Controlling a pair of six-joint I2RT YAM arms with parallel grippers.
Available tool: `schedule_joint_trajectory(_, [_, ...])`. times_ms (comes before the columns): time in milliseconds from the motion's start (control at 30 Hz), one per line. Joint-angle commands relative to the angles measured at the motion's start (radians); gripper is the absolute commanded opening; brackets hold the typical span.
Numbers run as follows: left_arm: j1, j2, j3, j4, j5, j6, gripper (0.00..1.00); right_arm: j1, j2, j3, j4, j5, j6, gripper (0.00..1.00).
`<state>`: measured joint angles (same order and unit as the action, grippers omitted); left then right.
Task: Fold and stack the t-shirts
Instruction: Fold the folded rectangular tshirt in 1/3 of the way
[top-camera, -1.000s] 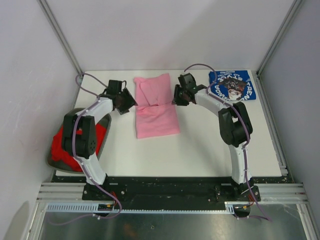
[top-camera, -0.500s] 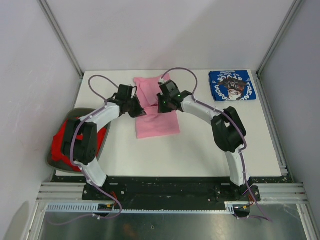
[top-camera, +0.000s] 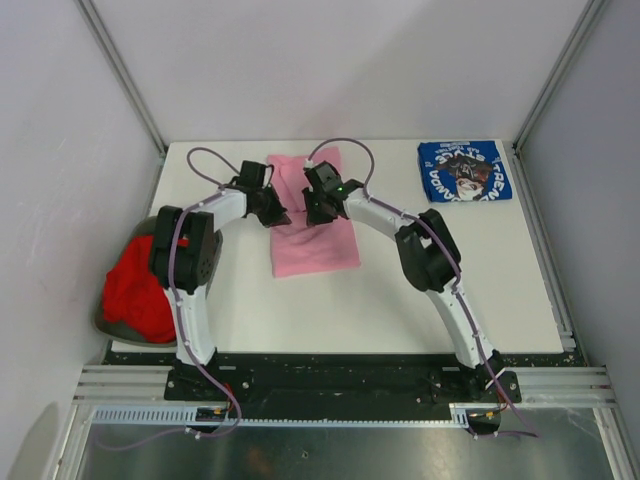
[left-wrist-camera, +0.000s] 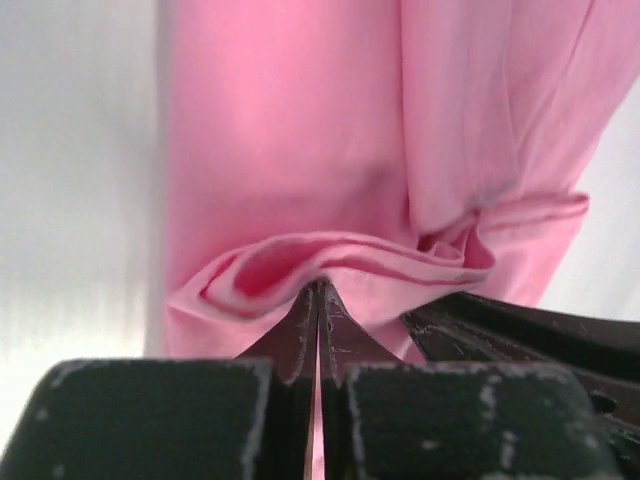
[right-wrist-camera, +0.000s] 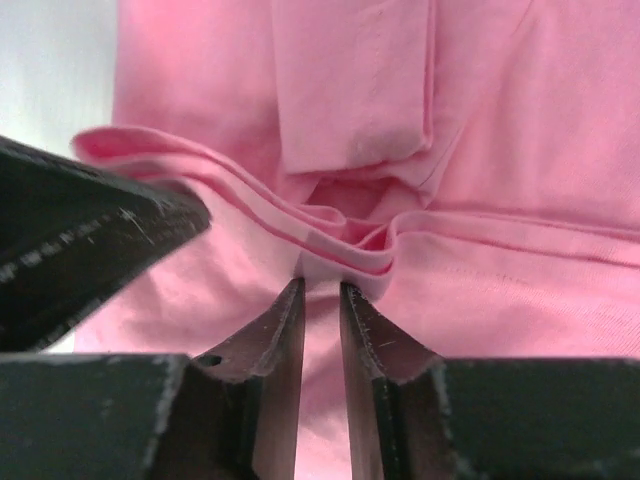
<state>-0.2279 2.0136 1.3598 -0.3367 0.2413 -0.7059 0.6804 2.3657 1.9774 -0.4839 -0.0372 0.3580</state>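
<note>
Left to right: a red t-shirt (top-camera: 135, 290) lies heaped in a grey bin (top-camera: 112, 325) off the bench's left edge, well to the left of the left jaws, where it also lay a second ago. The left arm (top-camera: 218, 207) stood just left of the pink t-shirt (top-camera: 315, 245) then. Its jaws are now closed tight on a puckered fold at that shirt's left edge. The pink t-shirt lies on the bench (top-camera: 400, 290) under and between both pairs of jaws, its nearer half spread flat toward the arm bases. The right arm (top-camera: 375, 213), earlier just right of the cloth, has swung inward. Its jaws stand narrow, parted at a layered hem near the shirt's middle, close beside the left jaws. A blue t-shirt (top-camera: 465, 172), folded print-up, stays well to the right of the right jaws, at the far corner. The bench is white, and pale walls (top-camera: 330, 60) and metal corner posts (top-camera: 120, 70) enclose it.
</note>
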Motion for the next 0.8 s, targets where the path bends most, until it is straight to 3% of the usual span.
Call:
schedule_joint_trajectory(0, [0.042, 0.04, 0.085, 0.017, -0.014, 0.044, 0.0, -0.024, 0.034, 0.099, -0.023, 0.06, -0.008, 0.29])
schedule_joint_trajectory(467, [0.08, 0.112, 0.089, -0.009, -0.064, 0.061, 0.0, -0.117, 0.041, 0.073, -0.019, 0.058, 0.016, 0.41])
schedule_joint_trajectory(767, [0.092, 0.087, 0.091, -0.023, -0.088, 0.076, 0.0, -0.173, 0.059, 0.034, -0.008, 0.002, 0.012, 0.41])
